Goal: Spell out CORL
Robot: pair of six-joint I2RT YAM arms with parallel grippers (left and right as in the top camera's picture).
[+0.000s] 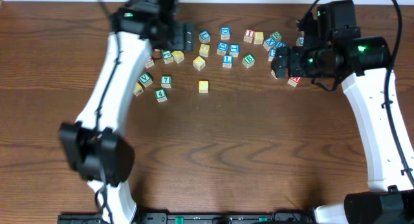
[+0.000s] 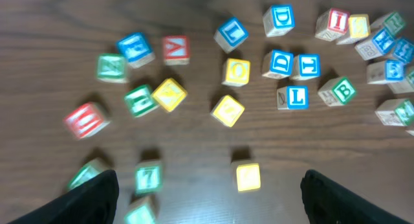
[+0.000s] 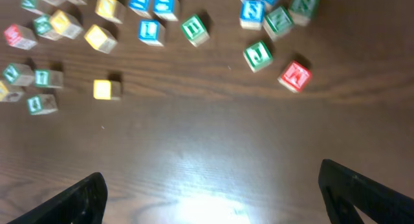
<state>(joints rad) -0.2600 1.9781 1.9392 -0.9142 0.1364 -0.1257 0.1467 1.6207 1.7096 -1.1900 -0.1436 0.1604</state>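
Small wooden letter cubes lie scattered at the far middle of the table. One pale yellow cube (image 1: 204, 86) sits apart, nearer the front; it also shows in the left wrist view (image 2: 248, 177) and the right wrist view (image 3: 102, 89). A yellow O cube (image 2: 237, 72) and a blue L cube (image 2: 292, 96) lie in the cluster, the L next to a green B cube (image 2: 341, 90). Several green cubes are blurred, so I cannot tell which bears the R. My left gripper (image 2: 210, 208) is open and empty above the cluster's left part. My right gripper (image 3: 213, 201) is open and empty over bare wood.
Red-lettered cubes (image 2: 175, 49) (image 3: 295, 75), blue cubes and green number cubes (image 1: 166, 81) lie among the others. The left arm (image 1: 110, 88) reaches across the left half of the table, the right arm (image 1: 372, 101) along the right edge.
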